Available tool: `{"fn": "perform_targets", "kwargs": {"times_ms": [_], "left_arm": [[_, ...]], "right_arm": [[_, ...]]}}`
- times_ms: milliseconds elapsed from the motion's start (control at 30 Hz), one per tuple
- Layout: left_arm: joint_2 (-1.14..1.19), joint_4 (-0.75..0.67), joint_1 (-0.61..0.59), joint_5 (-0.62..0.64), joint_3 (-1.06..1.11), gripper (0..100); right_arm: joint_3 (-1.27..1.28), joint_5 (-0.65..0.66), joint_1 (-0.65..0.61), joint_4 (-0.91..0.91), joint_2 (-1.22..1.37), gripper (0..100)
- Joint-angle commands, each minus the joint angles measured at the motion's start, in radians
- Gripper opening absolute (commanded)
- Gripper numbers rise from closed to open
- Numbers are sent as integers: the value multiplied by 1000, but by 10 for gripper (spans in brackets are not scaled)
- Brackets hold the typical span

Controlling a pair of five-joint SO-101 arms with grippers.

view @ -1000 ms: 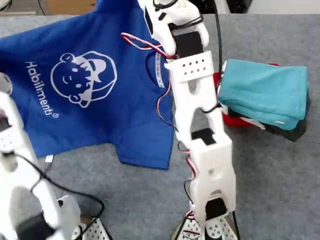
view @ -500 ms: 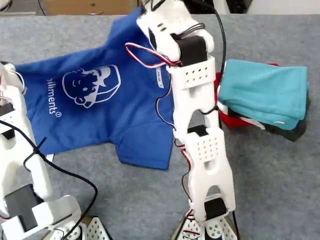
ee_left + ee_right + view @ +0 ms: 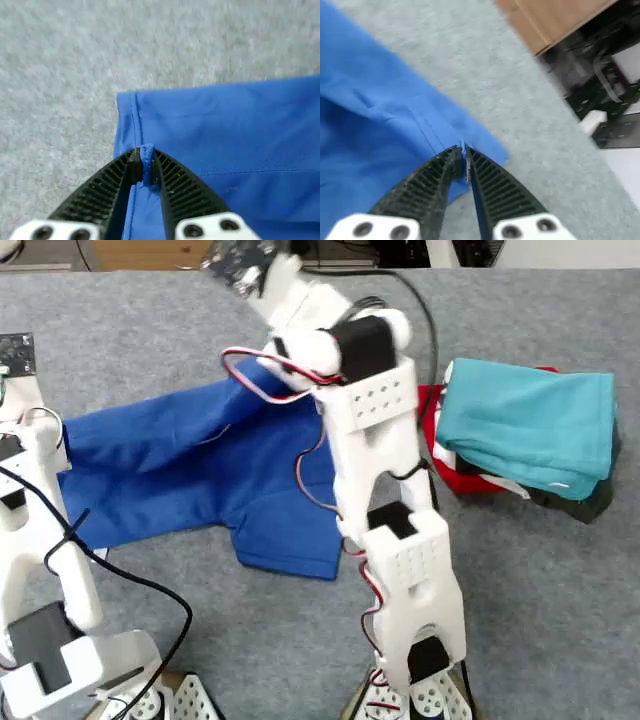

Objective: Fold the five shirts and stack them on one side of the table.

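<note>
Our left gripper (image 3: 145,167) pinches a hem corner of the blue shirt (image 3: 190,475), and our right gripper (image 3: 466,167) is clamped on another edge. In the high view we see the shirt lying at 9 o'clock on the table (image 3: 560,590), with the folded stack (image 3: 525,425) at 3 o'clock.

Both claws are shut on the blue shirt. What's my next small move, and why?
The left claw and right claw each pinch an edge of the blue shirt, which lies doubled over only partway, its near hem uncovered. So I'd probably carry both claws toward that hem, then lower them.
</note>
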Motion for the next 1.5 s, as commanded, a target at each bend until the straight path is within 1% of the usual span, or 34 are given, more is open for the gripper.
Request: {"fn": "perform_targets", "kwargs": {"times_ms": [0,100,200,267,400,467,567,633,700,767,867,1033,1133,1333,1467], "left_arm": [[45,2,8,-8,-86,19],[119,58,-28,-8,-164,19],[173,149,-75,-9,-242,19],[193,181,-100,-14,-273,19],[197,275,-117,-133,-278,19],[197,318,-120,-160,-278,19],[197,322,-143,-163,-253,19],[194,327,-153,-176,-230,19],[173,319,-178,-218,-190,18],[143,276,-198,-284,-124,18],[85,199,-206,-350,6,18],[-16,176,-203,-391,158,18],[-39,176,-210,-387,163,18],[-39,175,-216,-391,124,19],[1,121,-230,-390,117,19]], "right_arm": [[228,-37,-53,15,-134,1],[423,-37,-53,0,-211,1],[595,-31,-21,-63,-278,2],[719,-29,-13,-118,-332,2],[1021,-3,-41,-233,-469,2],[1199,-3,-59,-333,-562,2],[1466,-3,-62,-499,-708,2],[1638,-2,-27,-595,-785,2],[1773,26,1,-658,-848,2],[1868,41,8,-683,-901,2],[1971,60,2,-717,-974,2],[2063,74,-51,-723,-1043,2],[2083,80,-44,-723,-1058,2],[2061,87,41,-712,-1092,2],[2081,109,28,-680,-1135,2]]}}
